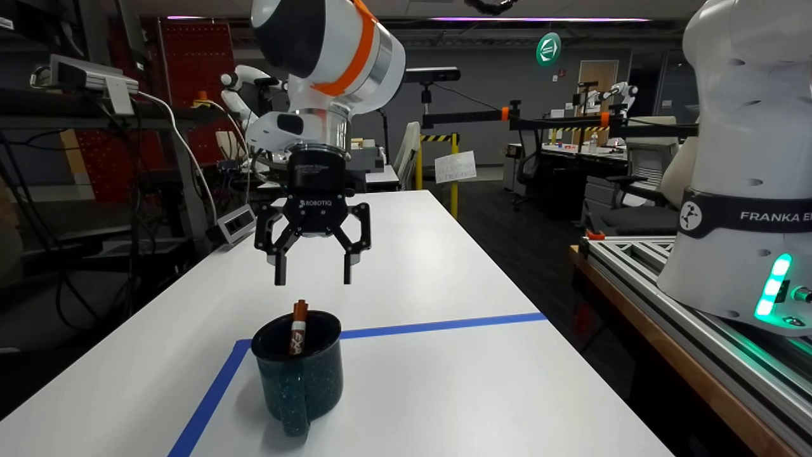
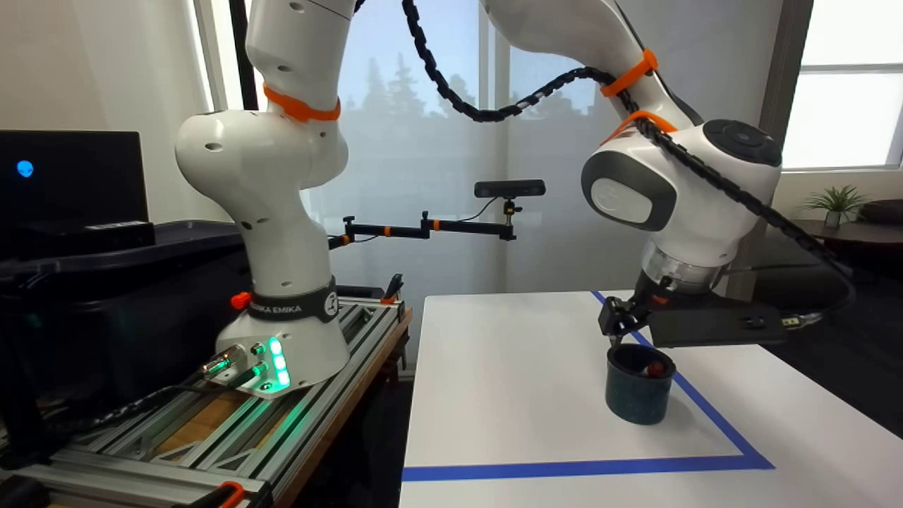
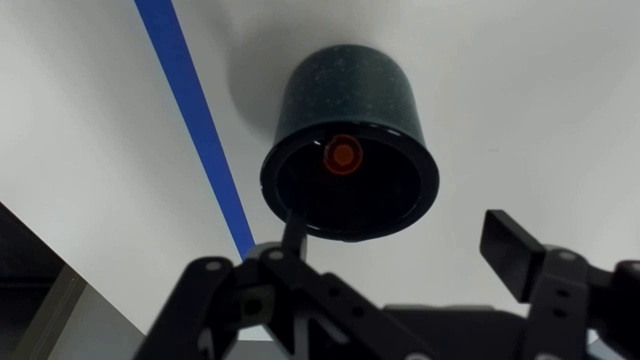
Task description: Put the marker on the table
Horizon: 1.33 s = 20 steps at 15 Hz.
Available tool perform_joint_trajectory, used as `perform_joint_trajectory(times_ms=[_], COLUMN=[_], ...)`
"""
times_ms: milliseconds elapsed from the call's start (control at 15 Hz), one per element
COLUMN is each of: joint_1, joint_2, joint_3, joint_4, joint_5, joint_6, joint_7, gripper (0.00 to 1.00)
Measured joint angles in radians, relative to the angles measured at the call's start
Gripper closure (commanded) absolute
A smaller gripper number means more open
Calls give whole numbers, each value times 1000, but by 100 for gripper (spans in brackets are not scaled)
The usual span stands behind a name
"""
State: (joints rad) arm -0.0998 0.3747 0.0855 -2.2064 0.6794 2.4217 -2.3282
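Wrist view caught the marker [image 3: 343, 154] end-on, its orange-red tip showing inside the dark teal cup [image 3: 350, 90]. My jaws stood spread, higher than the cup and clear of the marker. In an exterior view, the cup sat upright on the white worktop [image 1: 444, 381], near a line of blue tape [image 1: 208, 403], with the marker leaning slightly and its top reaching past the rim.

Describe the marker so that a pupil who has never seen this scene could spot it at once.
Begin with the long white table marked with blue tape, then find the dark teal cup on it. The marker stands on end inside that cup. It is the slim reddish-brown stick with a pale band, its warm colour setting it apart from the cup around it.
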Motion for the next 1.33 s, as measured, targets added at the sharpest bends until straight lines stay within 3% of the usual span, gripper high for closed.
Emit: perform_joint_trajectory(times_ms=[533, 800, 867, 933, 1000, 1133, 1267, 1333], joint_1=[-22, -36, -38, -40, -42, -45, -47, -48], joint_2=[52, 80, 86, 91, 95, 102, 106, 106], joint_3=[5, 17, 21, 26, 30, 37, 42, 43], joint_4=[46, 68, 73, 78, 82, 89, 92, 93], joint_5=[0, 0, 0, 0, 0, 0, 0, 0], joint_6=[13, 13, 13, 13, 13, 13, 13, 13], joint_7=[-22, -40, -47, -51, -55, -58, -59, -60], gripper=[37, 46, 55, 58, 76, 93, 91, 84])
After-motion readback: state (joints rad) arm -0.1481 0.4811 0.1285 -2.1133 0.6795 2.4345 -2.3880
